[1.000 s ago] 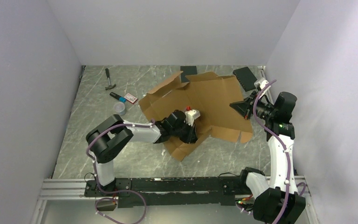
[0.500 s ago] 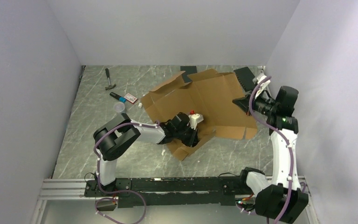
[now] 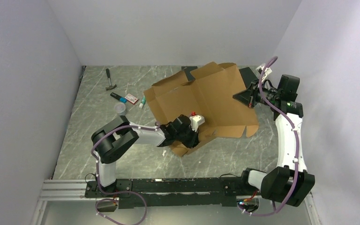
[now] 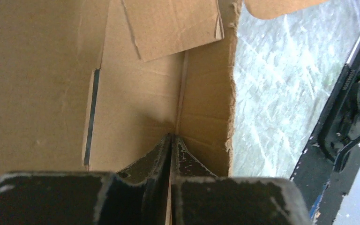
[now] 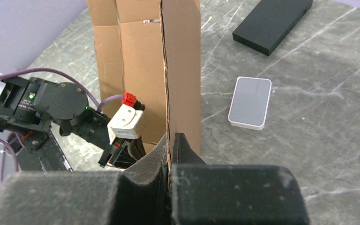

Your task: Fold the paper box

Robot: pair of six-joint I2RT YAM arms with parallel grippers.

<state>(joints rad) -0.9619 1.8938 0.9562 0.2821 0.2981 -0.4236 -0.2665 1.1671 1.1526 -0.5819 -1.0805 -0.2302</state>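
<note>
Raised since a second ago: the paper box [image 3: 206,93], right side off the table [image 3: 234,152]. My left claw [image 4: 171,143] presses into a crease inside it and my right claw [image 5: 169,140] clamps its edge. Light, stiff sheet, I judge; hold near creases.

The paper box [image 3: 206,101] hides most of a black slab [image 3: 188,70].

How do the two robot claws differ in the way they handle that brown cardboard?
The left gripper presses into a crease of the paper box by its near edge, low by the table; the right gripper pinches its far-right edge, high above the table. The left arm lies bent and low; the right arm stands tall. Both grippers are shut, but only the right one holds the paper box.
</note>
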